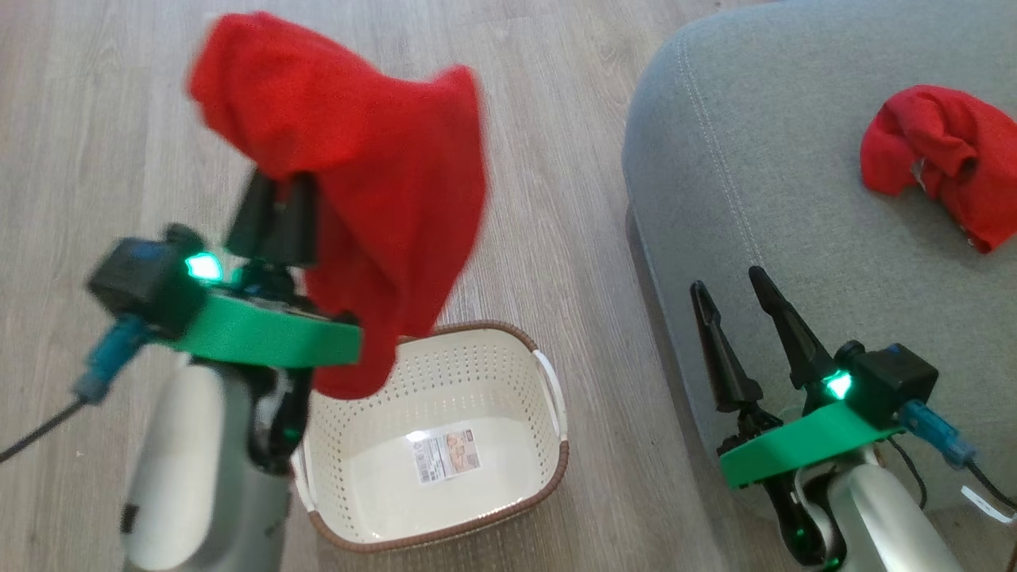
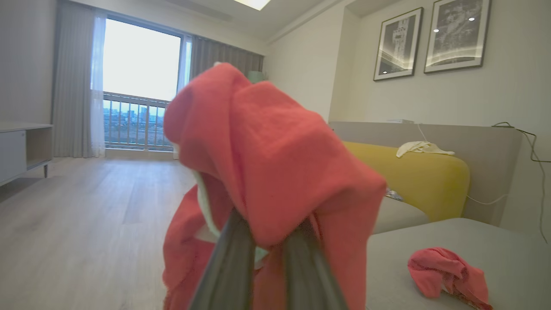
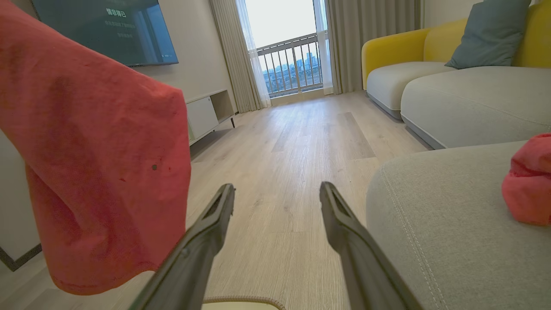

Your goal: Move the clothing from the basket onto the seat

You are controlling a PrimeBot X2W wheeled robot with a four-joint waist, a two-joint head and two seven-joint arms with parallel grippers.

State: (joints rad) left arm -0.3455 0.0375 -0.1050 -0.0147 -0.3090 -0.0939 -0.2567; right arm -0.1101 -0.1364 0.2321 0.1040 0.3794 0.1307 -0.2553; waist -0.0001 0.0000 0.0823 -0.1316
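A pale wood-plank floor (image 1: 556, 159) fills the head view from 12 to 7 o'clock. The large grey fabric-upholstered seat (image 1: 763, 183) with a light stitched seam takes the 2 to 4 o'clock part.

A bright red soft fabric garment (image 1: 381, 183) hangs in the air at 10 to 11 o'clock, blurred, draped over the tips of the left gripper (image 1: 276, 199). Its lower edge dangles over the far left corner of the basket. The left wrist view shows that gripper's two dark fingers (image 2: 230, 262) narrow, with the cloth bunched over and between them and a strip of white trim on its inner side.

The small cream perforated plastic basket (image 1: 520, 381) with a brown woven-look rim stands on the floor at 6 o'clock, a label sticker (image 1: 443, 454) showing on its bottom.

A second, crumpled red garment (image 1: 937, 155) lies on the seat at 2 o'clock, well apart from the basket.

The right gripper (image 1: 727, 280) hovers at 4 o'clock by the seat's front edge, its fingers spread wide and holding nothing.
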